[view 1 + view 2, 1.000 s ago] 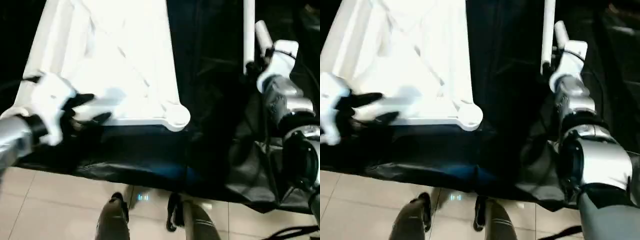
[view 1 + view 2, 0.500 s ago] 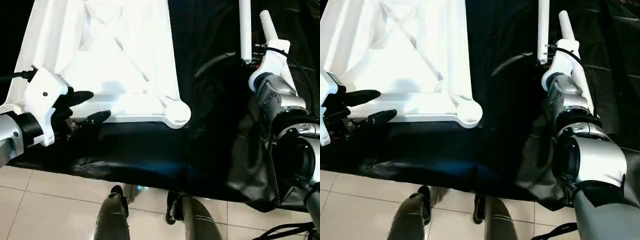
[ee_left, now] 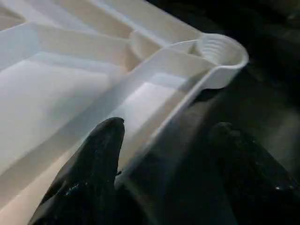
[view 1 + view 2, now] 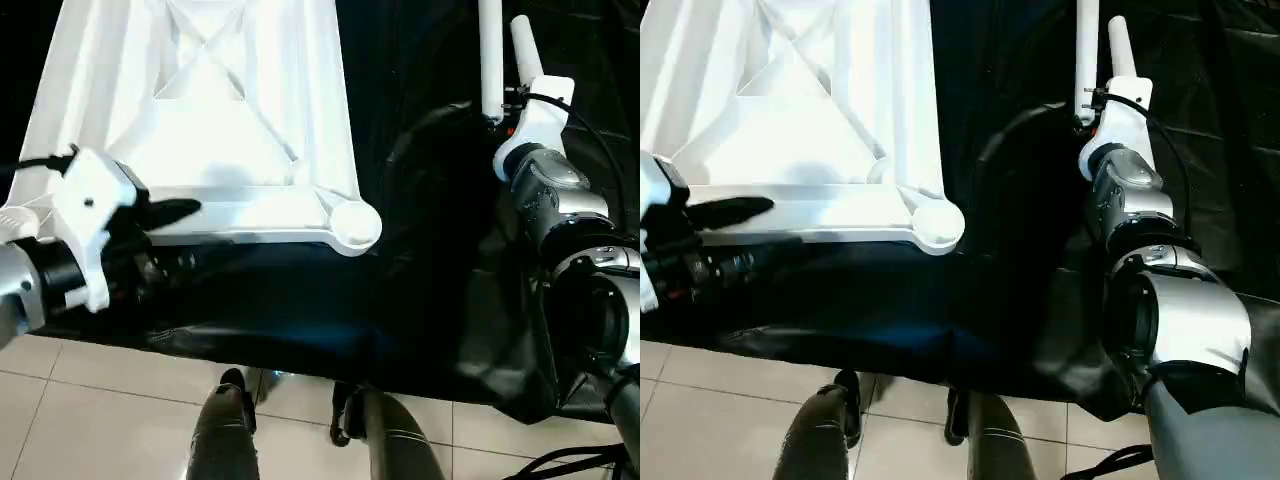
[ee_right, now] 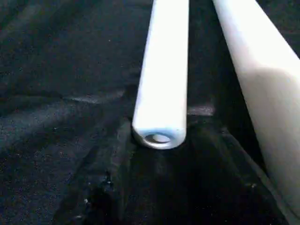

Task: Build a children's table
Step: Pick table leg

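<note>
The children's table top (image 4: 210, 110) lies upside down on the black cloth, ribbed underside up, with a round corner socket (image 4: 355, 222) at its near right. My left gripper (image 4: 200, 235) is open at the near rim (image 3: 154, 136). One black finger (image 3: 96, 168) lies inside the rim, the other (image 3: 243, 173) outside on the cloth. At the far right, two white tube legs (image 4: 489, 50) (image 4: 527, 45) lie side by side on the cloth. My right gripper (image 4: 497, 118) is at the open near end of the left leg (image 5: 159, 133).
Black cloth (image 4: 300, 310) covers the work table and hangs over its front edge. Below it lie pale floor tiles (image 4: 90, 410) and my two feet (image 4: 225, 425). A black cable (image 4: 580, 105) loops by my right wrist.
My left gripper has shifted a little at the near rim. The right arm has sunk a little and the legs stay put. The view has shifted slightly.
</note>
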`<state>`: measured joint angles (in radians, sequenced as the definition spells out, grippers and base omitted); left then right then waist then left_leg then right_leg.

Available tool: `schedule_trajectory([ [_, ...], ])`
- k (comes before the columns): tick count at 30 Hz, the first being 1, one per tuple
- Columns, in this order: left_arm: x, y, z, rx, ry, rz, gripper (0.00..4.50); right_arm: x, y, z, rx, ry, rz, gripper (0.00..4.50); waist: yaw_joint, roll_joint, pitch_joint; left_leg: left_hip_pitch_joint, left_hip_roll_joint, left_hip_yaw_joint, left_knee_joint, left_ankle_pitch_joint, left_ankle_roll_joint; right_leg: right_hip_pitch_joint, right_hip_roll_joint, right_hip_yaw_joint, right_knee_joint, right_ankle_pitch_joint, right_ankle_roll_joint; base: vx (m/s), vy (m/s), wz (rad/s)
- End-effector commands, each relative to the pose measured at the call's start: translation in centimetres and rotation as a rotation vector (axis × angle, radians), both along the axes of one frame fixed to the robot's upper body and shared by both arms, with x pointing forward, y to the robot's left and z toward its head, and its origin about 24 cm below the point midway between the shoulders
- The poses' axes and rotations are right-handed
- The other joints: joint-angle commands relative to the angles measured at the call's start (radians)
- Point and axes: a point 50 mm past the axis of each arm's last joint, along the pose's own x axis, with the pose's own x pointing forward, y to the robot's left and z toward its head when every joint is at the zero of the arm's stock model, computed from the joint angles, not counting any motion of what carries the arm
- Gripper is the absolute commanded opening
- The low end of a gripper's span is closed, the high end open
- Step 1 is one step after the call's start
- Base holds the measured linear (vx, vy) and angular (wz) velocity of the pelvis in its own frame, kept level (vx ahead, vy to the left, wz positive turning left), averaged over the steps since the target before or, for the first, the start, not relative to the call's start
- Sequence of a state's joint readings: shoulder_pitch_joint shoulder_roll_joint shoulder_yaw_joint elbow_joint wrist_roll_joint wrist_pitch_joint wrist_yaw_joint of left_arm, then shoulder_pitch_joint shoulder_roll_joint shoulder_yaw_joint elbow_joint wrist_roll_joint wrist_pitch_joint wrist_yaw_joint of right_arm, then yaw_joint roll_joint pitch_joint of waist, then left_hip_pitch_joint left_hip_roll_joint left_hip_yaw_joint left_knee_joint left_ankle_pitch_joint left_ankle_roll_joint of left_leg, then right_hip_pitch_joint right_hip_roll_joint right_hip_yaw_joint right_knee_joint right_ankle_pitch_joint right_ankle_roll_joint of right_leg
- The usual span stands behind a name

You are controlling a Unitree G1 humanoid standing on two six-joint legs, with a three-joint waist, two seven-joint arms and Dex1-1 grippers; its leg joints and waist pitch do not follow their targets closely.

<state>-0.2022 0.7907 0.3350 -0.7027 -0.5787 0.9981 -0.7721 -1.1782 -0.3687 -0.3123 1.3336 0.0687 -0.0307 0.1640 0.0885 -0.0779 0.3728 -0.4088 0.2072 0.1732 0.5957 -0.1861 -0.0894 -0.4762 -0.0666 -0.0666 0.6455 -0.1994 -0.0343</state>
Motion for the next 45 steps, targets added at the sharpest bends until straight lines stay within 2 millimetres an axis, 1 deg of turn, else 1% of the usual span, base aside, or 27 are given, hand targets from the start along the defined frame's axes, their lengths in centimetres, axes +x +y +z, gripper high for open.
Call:
schedule_trajectory([
  [1, -0.6, -0.8, 0.1, 0.013, -0.008, -0.061, 3.3, -0.6, -0.7, -2.4, 0.019, 0.099, -0.04, 1.74, 0.003, 0.017, -0.083, 0.025, 0.017, -0.005, -0.057, 0.115, 0.159, 0.085, -0.072, 0.063, -0.04, 0.187, -0.391, 0.0, 0.0, 0.0],
  [4, -0.6, -1.0, 0.1, 0.004, -0.019, -0.064, 3.3, -0.7, -1.1, -2.4, 0.033, 0.1, -0.057, 1.42, 0.005, 0.017, -0.086, 0.023, 0.015, -0.005, -0.056, 0.119, 0.153, 0.087, -0.07, 0.064, -0.038, 0.198, -0.389, 0.0, 0.0, 0.0],
  [7, -0.5, -0.9, 0.1, 0.004, -0.021, -0.063, 3.3, -0.7, -1.3, -2.3, 0.059, 0.095, -0.07, 1.24, 0.004, 0.017, -0.087, 0.023, 0.014, -0.005, -0.055, 0.126, 0.153, 0.088, -0.07, 0.064, -0.036, 0.214, -0.386, 0.0, 0.0, 0.0],
  [9, -0.5, -0.8, 0.1, 0.007, -0.021, -0.056, 3.3, -0.7, -1.3, -2.3, 0.068, 0.095, -0.074, 1.13, 0.004, 0.014, -0.093, 0.023, 0.014, -0.005, -0.054, 0.136, 0.155, 0.091, -0.07, 0.064, -0.034, 0.228, -0.384, 0.0, 0.0, 0.0],
  [12, -0.5, -0.7, 0.1, 0.009, -0.021, -0.053, 3.3, -0.7, -1.4, -2.3, 0.066, 0.096, -0.073, 1.09, 0.003, 0.013, -0.094, 0.022, 0.012, -0.005, -0.051, 0.156, 0.16, 0.091, -0.068, 0.064, -0.031, 0.253, -0.385, 0.0, 0.0, 0.0],
  [16, -0.5, -0.6, 0.1, 0.014, -0.023, -0.048, 3.3, -0.8, -1.4, -2.4, 0.056, 0.099, -0.074, 1.08, 0.002, 0.008, -0.095, 0.02, 0.01, -0.005, -0.049, 0.17, 0.17, 0.093, -0.067, 0.064, -0.029, 0.271, -0.38, 0.0, 0.0, 0.0],
  [18, -0.6, -0.6, 0.1, 0.015, -0.023, -0.047, 3.3, -0.8, -1.4, -2.4, 0.053, 0.1, -0.073, 1.08, 0.002, 0.009, -0.097, 0.021, 0.011, -0.005, -0.049, 0.174, 0.171, 0.092, -0.067, 0.064, -0.027, 0.274, -0.38, 0.0, 0.0, 0.0],
  [24, -0.4, -0.5, 0.0, 0.018, -0.034, -0.036, 3.3, -0.8, -1.5, -2.3, 0.035, 0.098, -0.069, 1.08, 0.001, 0.007, -0.1, 0.02, 0.009, -0.005, -0.046, 0.188, 0.174, 0.094, -0.065, 0.064, -0.024, 0.284, -0.379, 0.0, 0.0, 0.0],
  [25, -0.3, -0.5, -0.1, 0.019, -0.045, -0.029, 3.3, -0.7, -1.4, -2.2, 0.03, 0.091, -0.065, 1.08, -0.003, -0.001, -0.113, 0.024, 0.009, -0.001, -0.044, 0.191, 0.174, 0.098, -0.064, 0.064, -0.023, 0.29, -0.378, 0.0, 0.0, 0.0],
  [27, -0.1, -0.5, -0.2, 0.01, -0.061, -0.018, 3.3, -0.7, -1.4, -2.1, 0.017, 0.079, -0.054, 1.08, -0.005, 0.001, -0.114, 0.023, 0.01, -0.002, -0.043, 0.203, 0.177, 0.097, -0.064, 0.064, -0.02, 0.299, -0.375, 0.0, 0.0, 0.0],
  [28, 0.1, -0.6, -0.3, 0.0, -0.075, -0.009, 3.3, -0.7, -1.3, -2.0, 0.008, 0.068, -0.049, 1.08, -0.011, -0.007, -0.129, 0.025, 0.01, 0.001, -0.038, 0.231, 0.182, 0.1, -0.062, 0.065, -0.012, 0.335, -0.375, 0.0, 0.0, 0.0],
  [29, 0.7, -1.1, -0.8, -0.024, -0.097, 0.005, 3.3, -0.7, -1.6, -1.5, -0.019, 0.035, -0.038, 1.08, -0.015, -0.009, -0.149, 0.029, 0.01, 0.004, -0.034, 0.256, 0.184, 0.105, -0.06, 0.064, -0.007, 0.361, -0.376, 0.0, 0.0, 0.0],
  [30, 1.0, -1.4, -1.2, -0.033, -0.105, 0.011, 3.3, -0.7, -1.7, -1.2, -0.027, 0.014, -0.038, 1.08, -0.015, -0.006, -0.155, 0.028, 0.01, 0.003, -0.031, 0.274, 0.187, 0.105, -0.06, 0.063, -0.002, 0.378, -0.378, 0.0, 0.0, 0.0],
  [31, 1.0, -1.5, -1.3, -0.038, -0.106, 0.011, 3.3, -0.7, -1.8, -1.1, -0.026, 0.007, -0.033, 1.08, -0.015, -0.006, -0.154, 0.027, 0.009, 0.004, -0.028, 0.286, 0.19, 0.102, -0.058, 0.062, -0.001, 0.392, -0.377, 0.0, 0.0, 0.0],
  [32, 1.2, -2.0, -1.7, -0.057, -0.108, 0.009, 3.3, -0.7, -1.9, -0.7, -0.019, -0.021, -0.014, 1.08, -0.017, -0.01, -0.164, 0.025, 0.007, 0.005, -0.023, 0.312, 0.195, 0.104, -0.056, 0.063, 0.007, 0.428, -0.377, 0.0, 0.0, 0.0],
  [33, 1.2, -2.2, -1.9, -0.067, -0.107, 0.007, 3.3, -0.7, -2.0, -0.6, -0.013, -0.032, -0.01, 1.08, -0.019, -0.004, -0.175, 0.024, 0.005, 0.006, -0.018, 0.323, 0.197, 0.108, -0.055, 0.064, 0.012, 0.455, -0.379, 0.0, 0.0, 0.0],
  [35, 1.2, -2.4, -2.1, -0.077, -0.106, 0.005, 3.3, -0.8, -2.1, -0.5, -0.008, -0.044, -0.003, 1.08, -0.022, -0.01, -0.174, 0.018, 0.004, 0.007, -0.017, 0.313, 0.2, 0.109, -0.056, 0.065, 0.013, 0.458, -0.378, 0.0, 0.0, 0.0],
  [36, 1.4, -2.8, -2.6, -0.101, -0.098, -0.003, 3.3, -0.9, -2.1, -0.5, -0.019, -0.074, 0.042, 1.07, -0.026, -0.006, -0.187, 0.017, 0.005, 0.006, -0.014, 0.282, 0.201, 0.114, -0.059, 0.067, 0.014, 0.451, -0.379, 0.0, 0.0, 0.0],
  [37, 1.5, -3.0, -2.9, -0.111, -0.094, -0.003, 3.3, -1.0, -2.0, -0.6, -0.02, -0.083, 0.064, 1.07, -0.027, -0.001, -0.197, 0.017, 0.006, 0.006, -0.011, 0.282, 0.2, 0.118, -0.059, 0.067, 0.018, 0.457, -0.382, 0.0, 0.0, 0.0],
  [38, 1.7, -3.1, -3.1, -0.125, -0.091, -0.002, 3.3, -1.2, -1.9, -1.0, -0.022, -0.095, 0.088, 1.07, -0.029, -0.004, -0.2, 0.015, 0.005, 0.006, -0.01, 0.285, 0.206, 0.117, -0.056, 0.066, 0.017, 0.459, -0.384, 0.0, 0.0, 0.0],
  [39, 1.8, -3.1, -3.2, -0.129, -0.09, -0.002, 3.3, -1.3, -1.8, -1.1, -0.023, -0.1, 0.095, 1.07, -0.03, 0.0, -0.207, 0.015, 0.006, 0.005, -0.009, 0.278, 0.204, 0.119, -0.057, 0.065, 0.019, 0.447, -0.386, 0.0, 0.0, 0.0],
  [40, 2.0, -3.2, -3.3, -0.139, -0.087, -0.002, 3.3, -1.4, -1.8, -1.3, -0.026, -0.108, 0.108, 1.07, -0.03, -0.002, -0.208, 0.014, 0.007, 0.006, -0.008, 0.246, 0.2, 0.118, -0.059, 0.067, 0.014, 0.406, -0.383, 0.0, 0.0, 0.0],
  [41, 2.4, -3.4, -3.6, -0.152, -0.086, 0.012, 3.3, -1.9, -1.6, -2.0, -0.036, -0.121, 0.136, 1.07, -0.032, -0.001, -0.214, 0.014, 0.008, 0.006, -0.008, 0.211, 0.191, 0.119, -0.06, 0.068, 0.01, 0.361, -0.381, 0.0, 0.0, 0.0],
  [42, 2.7, -3.6, -3.7, -0.163, -0.088, 0.022, 3.3, -2.4, -1.5, -2.4, -0.048, -0.132, 0.156, 1.07, -0.028, -0.001, -0.213, 0.016, 0.009, 0.006, -0.01, 0.179, 0.184, 0.118, -0.06, 0.071, 0.002, 0.321, -0.363, 0.0, 0.0, 0.0],
  [43, 3.5, -3.9, -3.8, -0.19, -0.092, 0.031, 3.3, -3.7, -0.9, -3.3, -0.06, -0.152, 0.189, 1.07, -0.027, 0.003, -0.218, 0.017, 0.011, 0.005, -0.011, 0.174, 0.179, 0.117, -0.061, 0.07, 0.003, 0.308, -0.361, 0.0, 0.0, 0.0],
  [44, 3.8, -4.1, -3.8, -0.204, -0.092, 0.033, 3.3, -4.3, -0.6, -3.6, -0.063, -0.163, 0.207, 1.07, -0.021, 0.003, -0.22, 0.019, 0.012, 0.005, -0.014, 0.151, 0.166, 0.116, -0.057, 0.071, -0.006, 0.276, -0.335, 0.0, 0.0, 0.0],
  [45, 3.8, -4.1, -3.8, -0.206, -0.092, 0.033, 3.3, -4.4, -0.5, -3.7, -0.064, -0.165, 0.21, 1.07, -0.021, 0.003, -0.224, 0.023, 0.013, 0.003, -0.017, 0.133, 0.154, 0.115, -0.057, 0.07, -0.009, 0.243, -0.327, 0.0, 0.0, 0.0],
])
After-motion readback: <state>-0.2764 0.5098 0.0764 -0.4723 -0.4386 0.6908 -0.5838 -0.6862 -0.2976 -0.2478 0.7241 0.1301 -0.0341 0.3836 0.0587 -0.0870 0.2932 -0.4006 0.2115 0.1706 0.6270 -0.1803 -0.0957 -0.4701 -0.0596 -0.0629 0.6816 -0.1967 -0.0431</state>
